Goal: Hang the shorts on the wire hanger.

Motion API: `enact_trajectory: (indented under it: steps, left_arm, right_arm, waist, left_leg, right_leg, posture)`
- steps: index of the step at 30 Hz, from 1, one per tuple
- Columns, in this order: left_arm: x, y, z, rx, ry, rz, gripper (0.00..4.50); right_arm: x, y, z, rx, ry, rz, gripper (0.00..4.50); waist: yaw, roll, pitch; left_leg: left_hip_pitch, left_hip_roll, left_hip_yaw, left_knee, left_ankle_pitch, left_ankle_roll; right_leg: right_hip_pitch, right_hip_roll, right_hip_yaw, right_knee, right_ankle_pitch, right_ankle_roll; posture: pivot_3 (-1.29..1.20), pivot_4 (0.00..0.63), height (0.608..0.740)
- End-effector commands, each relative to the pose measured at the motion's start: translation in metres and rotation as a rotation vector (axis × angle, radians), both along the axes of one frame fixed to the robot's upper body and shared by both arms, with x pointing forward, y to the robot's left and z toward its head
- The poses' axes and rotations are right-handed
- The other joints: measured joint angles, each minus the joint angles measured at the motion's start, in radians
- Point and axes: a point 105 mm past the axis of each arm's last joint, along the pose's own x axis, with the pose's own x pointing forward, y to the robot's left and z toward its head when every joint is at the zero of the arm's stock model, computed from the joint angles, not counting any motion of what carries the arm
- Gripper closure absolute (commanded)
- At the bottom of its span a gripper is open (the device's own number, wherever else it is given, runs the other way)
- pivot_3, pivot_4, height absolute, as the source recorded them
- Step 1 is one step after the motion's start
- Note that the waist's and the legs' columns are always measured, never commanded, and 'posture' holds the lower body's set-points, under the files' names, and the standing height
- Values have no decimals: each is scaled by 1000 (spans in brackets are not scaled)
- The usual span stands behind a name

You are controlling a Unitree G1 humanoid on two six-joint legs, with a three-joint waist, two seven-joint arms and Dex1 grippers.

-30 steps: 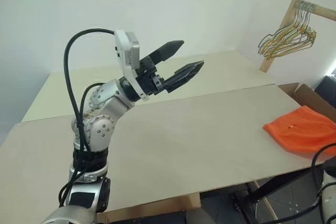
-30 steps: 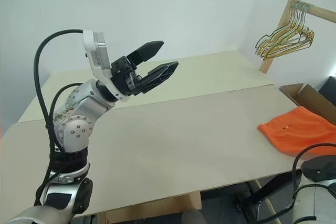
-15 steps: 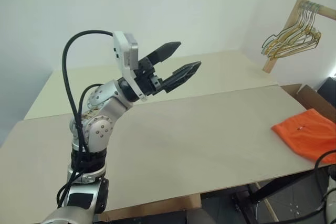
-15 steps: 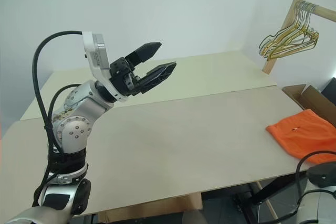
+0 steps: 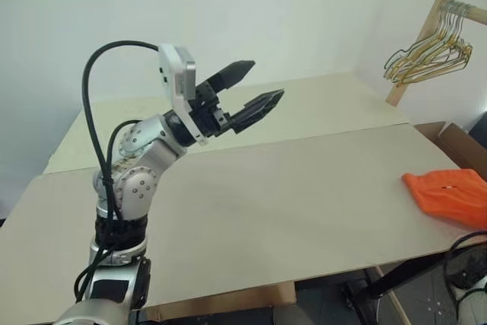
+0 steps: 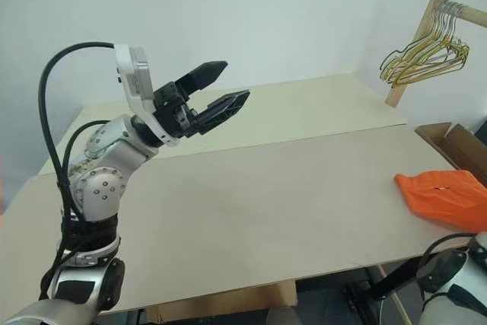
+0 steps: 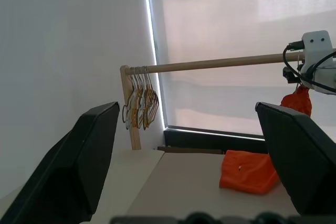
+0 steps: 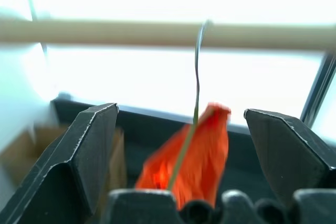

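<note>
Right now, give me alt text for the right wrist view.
An orange garment hangs on a thin wire hanger hooked over a wooden rod, seen between the open right gripper fingers. A bright window is behind.

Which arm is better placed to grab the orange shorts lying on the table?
Right, probably. The shorts lie at the table's right edge, on that arm's side. The left end effector is raised, open, over the table's left part, far from them.

arm: silver jointed metal, screws | cable: black loop | wrist: white camera block | left claw (image 5: pixel 257 87): black fingers
</note>
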Motion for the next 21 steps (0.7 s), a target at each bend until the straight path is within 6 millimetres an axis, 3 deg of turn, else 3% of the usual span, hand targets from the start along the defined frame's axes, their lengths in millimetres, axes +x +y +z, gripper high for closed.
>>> enact_trajectory:
  steps: [1, 4, 7, 9, 14, 17, 21]
  left_arm:
    - [2, 19, 2, 47, -8, 60, 0]
    - [6, 28, -6, 106, -11, 137, 0]
    - [14, 43, -20, 160, -16, 256, 0]
    - [19, 52, -29, 191, -45, 335, 0]
    - [4, 59, -58, 350, 14, 261, 0]
    - [-5, 63, -69, 416, 59, 211, 0]
    - [-2, 73, -73, 450, 60, 253, 0]
  right_arm:
    - [41, 95, 55, -423, -119, 443, 20]
    - [72, 151, 43, -488, -63, 852, 20]
    - [94, 204, 9, -452, 20, 1262, 20]
    - [99, 230, -18, -459, 117, 1444, 20]
    - [92, 265, -82, -473, 432, 1770, 20]
    - [85, 276, -101, -459, 539, 1904, 20]
    - [86, 279, -106, -440, 572, 1971, 20]
  waist:
    - [3, 0, 0]
    - [15, -4, 2]
    - [47, -14, 6]
    - [77, -16, 7]
    - [160, -18, 7]
    - [190, -18, 7]
    - [207, -19, 7]
  left_leg:
    - [2, 0, 0, -1, 0, 0]
    - [6, 1, 0, -3, 0, 0]
    - [12, 2, -1, -6, 0, -1]
    - [11, 2, -2, -6, 1, -1]
    - [-8, 0, -5, -5, 4, -7]
    - [-14, 0, -6, -5, 4, -8]
    - [-13, 1, -6, -5, 7, -11]
  right_leg:
    - [0, 0, 0, 1, 0, 0]
    - [3, 2, 0, 1, 0, 0]
    - [5, 2, 0, 1, 0, -1]
    - [1, 1, -2, 0, 1, -2]
    - [-18, -1, -4, 0, 1, -2]
    - [-24, -1, -6, 1, 1, -2]
    - [-23, -1, -7, 3, 2, -4]
  posture:
    - [-77, 0, 740]
    - [-28, 0, 740]
    - [-1, 0, 740]
    - [14, 0, 740]
    - [44, 0, 740]
    - [57, 0, 740]
    - [74, 0, 740]
